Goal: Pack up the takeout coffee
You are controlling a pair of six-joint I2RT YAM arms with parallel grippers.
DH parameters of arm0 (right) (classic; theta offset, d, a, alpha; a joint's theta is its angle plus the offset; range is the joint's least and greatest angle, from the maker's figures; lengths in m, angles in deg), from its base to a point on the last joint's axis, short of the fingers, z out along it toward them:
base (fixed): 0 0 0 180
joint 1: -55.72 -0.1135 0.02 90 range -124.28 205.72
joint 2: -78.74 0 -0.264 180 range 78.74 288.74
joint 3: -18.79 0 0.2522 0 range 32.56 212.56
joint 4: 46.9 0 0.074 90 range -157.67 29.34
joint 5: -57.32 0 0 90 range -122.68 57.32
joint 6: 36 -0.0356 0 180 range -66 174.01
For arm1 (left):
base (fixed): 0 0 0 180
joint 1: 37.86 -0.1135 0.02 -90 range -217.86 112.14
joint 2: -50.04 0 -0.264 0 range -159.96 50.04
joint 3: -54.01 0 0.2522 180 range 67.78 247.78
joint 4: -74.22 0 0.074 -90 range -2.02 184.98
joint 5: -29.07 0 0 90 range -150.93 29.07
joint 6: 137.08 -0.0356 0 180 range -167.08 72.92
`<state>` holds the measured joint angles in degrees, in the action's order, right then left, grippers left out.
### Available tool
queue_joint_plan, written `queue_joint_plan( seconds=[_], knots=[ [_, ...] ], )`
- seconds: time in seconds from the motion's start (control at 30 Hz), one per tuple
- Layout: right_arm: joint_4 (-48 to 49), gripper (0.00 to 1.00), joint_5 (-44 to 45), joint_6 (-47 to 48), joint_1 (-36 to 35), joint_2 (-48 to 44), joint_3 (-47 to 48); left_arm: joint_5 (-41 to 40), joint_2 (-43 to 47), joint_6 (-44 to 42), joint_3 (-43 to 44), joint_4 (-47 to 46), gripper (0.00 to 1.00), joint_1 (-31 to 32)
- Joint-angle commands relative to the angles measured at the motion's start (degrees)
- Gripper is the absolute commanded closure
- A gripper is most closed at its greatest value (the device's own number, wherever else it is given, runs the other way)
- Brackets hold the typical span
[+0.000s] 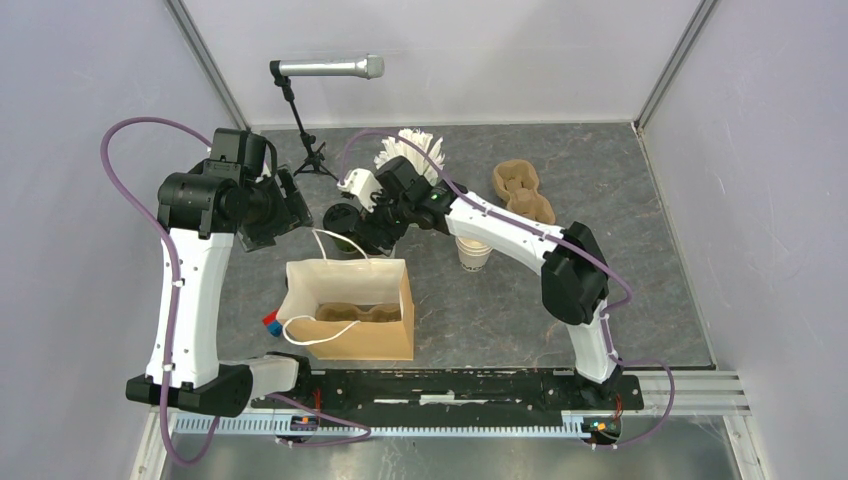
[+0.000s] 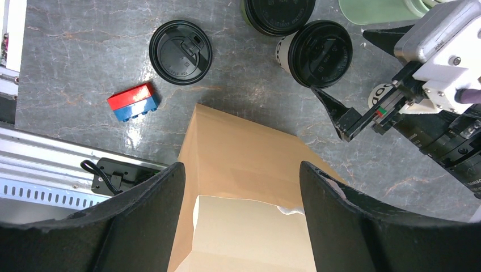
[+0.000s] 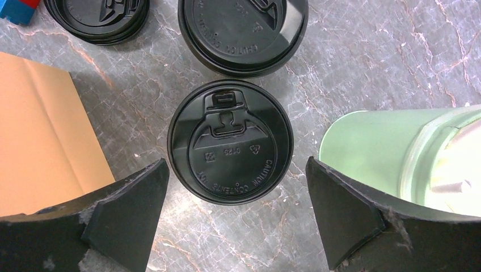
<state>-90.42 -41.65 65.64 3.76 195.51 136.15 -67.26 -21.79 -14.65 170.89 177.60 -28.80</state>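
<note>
A white printed cup with a black lid (image 2: pixel 320 54) stands on the table beside an olive-green cup with a black lid (image 2: pixel 278 14). In the right wrist view one lid (image 3: pixel 230 141) lies below and between my open fingers, and the other lid (image 3: pixel 243 34) is just beyond it. The cup walls are hidden there. My right gripper (image 3: pixel 236 170) is open and empty above the nearer cup; it also shows in the top view (image 1: pixel 362 230). My left gripper (image 2: pixel 243 170) is open and empty over the open brown paper bag (image 2: pixel 244 141). The bag (image 1: pixel 408 310) holds a cardboard cup carrier (image 1: pixel 350 315).
A mint-green cup of white sticks (image 3: pixel 385 153) stands close to my right finger. Loose black lids (image 2: pixel 180 52) and a red and blue brick (image 2: pixel 133 102) lie near the bag. Cream cups (image 1: pixel 473 252), spare carriers (image 1: pixel 522 190) and a microphone stand (image 1: pixel 310 150) are further back.
</note>
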Motion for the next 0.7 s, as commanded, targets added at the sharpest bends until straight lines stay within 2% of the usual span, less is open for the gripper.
queue_joint_plan(
  seconds=[0.0, 0.33, 0.67],
  knots=[
    [1.37, 0.02, 1.5, 1.1, -0.74, -0.53, 0.21, 0.04, -0.03, 0.54, 0.51, -1.59, 0.2, -0.26],
    [0.71, 0.02, 5.28, 1.02, -0.95, 1.66, -0.3, 0.05, -0.23, 0.26, 0.69, -1.56, 0.2, -0.27],
    [-0.12, 0.18, 3.93, 0.36, -0.99, 1.23, -0.52, -0.81, -0.54, -0.89, 1.77, -1.58, 0.2, -0.27]
  ],
)
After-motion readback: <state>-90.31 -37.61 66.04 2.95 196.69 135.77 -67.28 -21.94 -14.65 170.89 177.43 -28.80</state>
